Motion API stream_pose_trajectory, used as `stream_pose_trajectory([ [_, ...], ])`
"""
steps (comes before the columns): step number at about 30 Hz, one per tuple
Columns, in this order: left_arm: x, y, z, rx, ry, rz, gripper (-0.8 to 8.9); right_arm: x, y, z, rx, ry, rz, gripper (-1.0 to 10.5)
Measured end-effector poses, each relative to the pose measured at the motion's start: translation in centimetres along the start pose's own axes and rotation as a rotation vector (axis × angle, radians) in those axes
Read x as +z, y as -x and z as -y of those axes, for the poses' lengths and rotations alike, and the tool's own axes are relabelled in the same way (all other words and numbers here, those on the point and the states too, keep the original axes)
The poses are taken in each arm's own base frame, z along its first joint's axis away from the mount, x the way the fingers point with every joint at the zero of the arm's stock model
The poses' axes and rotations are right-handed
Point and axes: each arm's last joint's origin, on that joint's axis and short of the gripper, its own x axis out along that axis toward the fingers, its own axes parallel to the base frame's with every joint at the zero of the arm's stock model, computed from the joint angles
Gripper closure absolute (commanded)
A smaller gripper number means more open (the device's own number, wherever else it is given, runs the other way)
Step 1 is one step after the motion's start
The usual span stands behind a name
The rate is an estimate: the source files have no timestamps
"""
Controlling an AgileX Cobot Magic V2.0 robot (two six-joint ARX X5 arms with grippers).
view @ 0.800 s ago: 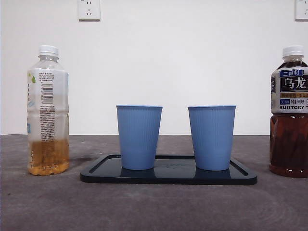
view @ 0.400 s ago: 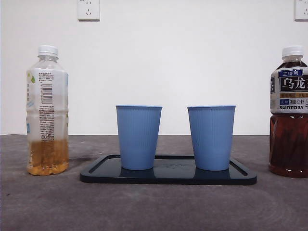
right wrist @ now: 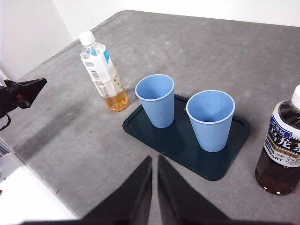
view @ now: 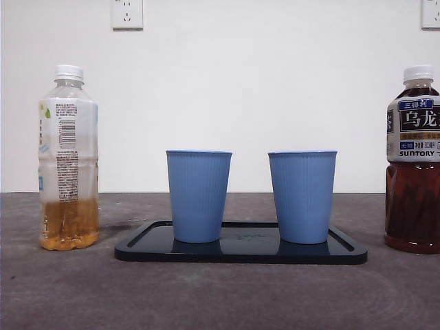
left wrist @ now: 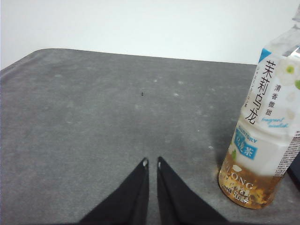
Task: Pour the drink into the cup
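Two blue cups (view: 199, 196) (view: 302, 196) stood upright on the dark tray (view: 240, 253) (bottles at either side); the left gripper (left wrist: 151, 162) and right gripper (right wrist: 154, 159) hung narrow, holding nothing.

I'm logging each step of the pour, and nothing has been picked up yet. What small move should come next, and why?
Probably open the left gripper and ease it toward the pale tea bottle. Its jaws are shut and empty with that capped bottle standing close by, while both blue cups wait upright on the tray.

2 cups (view: 199, 196) on tray (view: 240, 254), between bottles (view: 67, 158).
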Motion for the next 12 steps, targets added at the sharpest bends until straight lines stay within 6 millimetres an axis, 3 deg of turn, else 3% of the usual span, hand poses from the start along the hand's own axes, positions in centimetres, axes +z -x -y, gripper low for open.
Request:
stream_pose_trajectory([
  [12,0.0,0.0,0.0,0.0,0.0,0.0,7.87,0.04,0.06,0.01,-0.005,0.001,0.009,9.3],
])
